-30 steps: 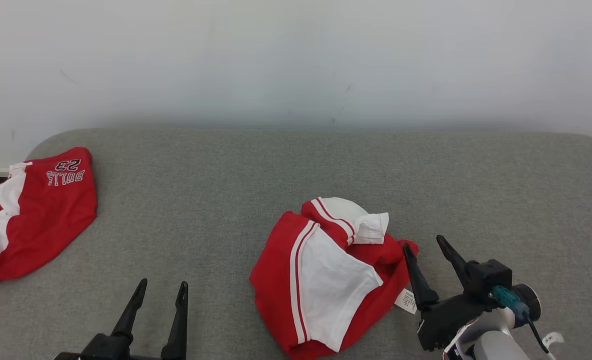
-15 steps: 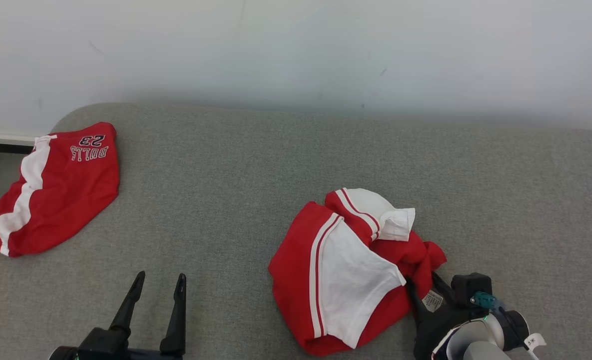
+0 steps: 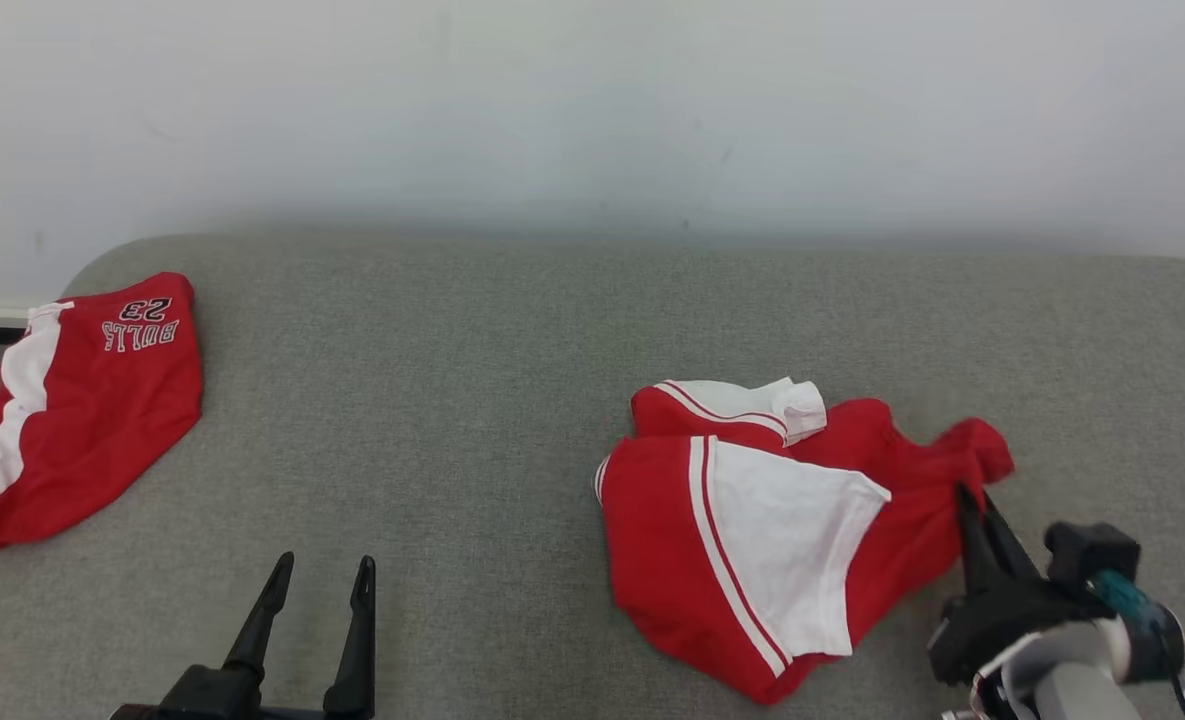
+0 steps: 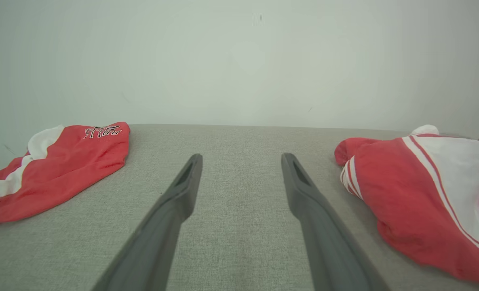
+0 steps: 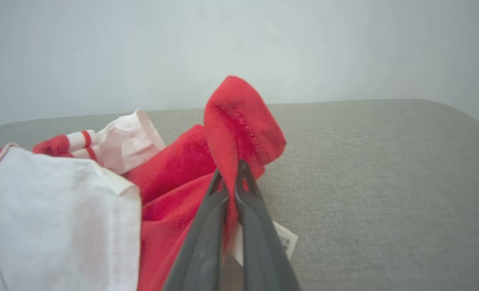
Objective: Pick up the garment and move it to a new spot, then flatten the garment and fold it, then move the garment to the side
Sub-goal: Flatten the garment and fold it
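While the left pincer gapes wide (empty), the right pincer pinches the garment.

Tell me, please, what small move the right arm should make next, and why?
Probably open the right gripper to let go of the edge, now pulled out to the right. It is shut on a red edge of the garment, while the rest lies crumpled on the grey surface. The left gripper is open, apart from it.

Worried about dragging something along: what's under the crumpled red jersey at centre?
The grey surface borders the crumpled jersey, and a white tag pokes out beneath the fold pinched by the shut right gripper. Anything under its bunched layers is covered.
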Tool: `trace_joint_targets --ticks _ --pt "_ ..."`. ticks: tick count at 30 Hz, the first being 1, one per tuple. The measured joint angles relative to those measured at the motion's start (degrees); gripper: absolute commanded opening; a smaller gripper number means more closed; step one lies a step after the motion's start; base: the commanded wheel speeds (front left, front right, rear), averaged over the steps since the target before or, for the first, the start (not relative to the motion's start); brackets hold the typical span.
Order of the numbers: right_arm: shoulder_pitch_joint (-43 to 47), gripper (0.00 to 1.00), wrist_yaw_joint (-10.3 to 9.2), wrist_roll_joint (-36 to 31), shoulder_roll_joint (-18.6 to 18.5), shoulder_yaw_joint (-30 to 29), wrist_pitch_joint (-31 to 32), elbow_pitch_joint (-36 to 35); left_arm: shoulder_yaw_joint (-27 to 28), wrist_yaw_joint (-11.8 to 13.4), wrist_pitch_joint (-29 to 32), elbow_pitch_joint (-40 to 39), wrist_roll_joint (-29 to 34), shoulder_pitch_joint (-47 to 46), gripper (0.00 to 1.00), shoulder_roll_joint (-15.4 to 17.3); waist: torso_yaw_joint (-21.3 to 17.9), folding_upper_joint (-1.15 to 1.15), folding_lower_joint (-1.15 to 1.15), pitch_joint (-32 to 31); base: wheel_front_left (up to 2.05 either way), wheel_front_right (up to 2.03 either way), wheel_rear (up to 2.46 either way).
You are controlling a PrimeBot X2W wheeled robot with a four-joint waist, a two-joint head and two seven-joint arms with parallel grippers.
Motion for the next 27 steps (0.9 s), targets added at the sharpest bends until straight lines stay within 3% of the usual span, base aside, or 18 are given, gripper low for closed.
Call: trace_joint_targets --ticks 4,5,6,7,17,27 --pt "7.0 0.0 0.0 -0.89 0.59 -3.67 0.01 -4.46 -0.09 -0.07 0.0 -0.02 -0.12 0.41 1.0 -0.3 -1.35 0.0 0.0 0.04 0.0 0.0 0.0" --pt "7.77 0.12 0.0 -0.98 0.98 -3.78 0.0 -4.44 -0.22 -0.08 0.0 0.03 -0.12 0.4 1.0 -0.29 -1.77 0.0 0.0 0.11 0.0 0.0 0.0" --pt "8.24 0.86 0.0 -1.46 1.32 -3.87 0.01 -4.43 -0.53 -0.1 0.0 0.2 -0.11 0.36 1.0 -0.29 -2.17 0.0 0.0 0.2 0.0 0.0 0.0" --pt "8.35 1.0 0.0 -1.55 1.93 -4.33 0.01 -5.16 -0.78 -0.14 0.0 0.43 -0.09 0.31 1.0 -0.24 -2.58 0.0 0.0 0.31 0.0 0.0 0.0" --pt "11.13 1.0 0.0 -4.1 5.36 -5.39 -0.03 -18.41 -5.28 -0.65 0.0 3.42 0.05 -5.49 1.0 1.09 -6.95 0.0 0.0 0.68 0.0 0.0 0.0" --pt "13.08 1.0 0.0 -2.29 6.8 -0.98 -0.02 -20.78 -15.37 -1.03 3.58 10.83 -4.55 -19.65 1.0 6.0 -12.94 0.0 0.0 2.67 0.0 0.0 0.0"
